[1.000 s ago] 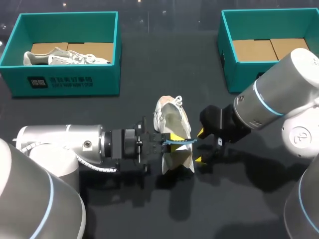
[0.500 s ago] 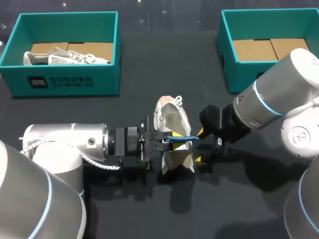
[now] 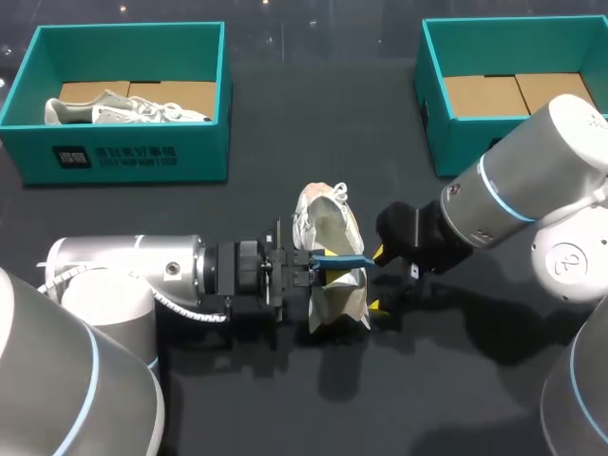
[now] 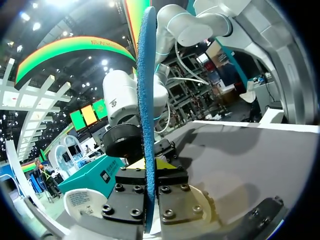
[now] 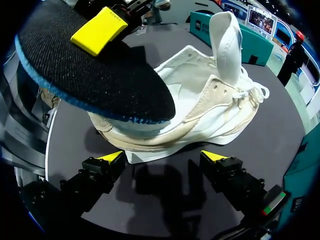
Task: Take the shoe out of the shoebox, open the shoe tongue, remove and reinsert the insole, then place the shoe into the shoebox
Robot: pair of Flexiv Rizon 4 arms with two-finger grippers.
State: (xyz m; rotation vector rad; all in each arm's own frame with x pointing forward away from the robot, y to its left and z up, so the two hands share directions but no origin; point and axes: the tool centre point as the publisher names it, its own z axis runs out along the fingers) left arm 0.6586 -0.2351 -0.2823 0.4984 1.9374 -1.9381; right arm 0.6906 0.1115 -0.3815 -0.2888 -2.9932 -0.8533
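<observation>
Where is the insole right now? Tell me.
In the head view the insole is mid-table, clamped in my left gripper just over the white shoe, with my open right gripper close on its right.

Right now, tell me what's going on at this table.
The left claw is shut on a flat dark insole with a blue edge, holding it just over the white lace-up shoe on the black table. The shoe's tongue stands pulled open. The right claw is open beside the shoe, not gripping it. So the insole is out and not yet back in. A second white shoe lies in the teal cardboard shoebox at the far left.
</observation>
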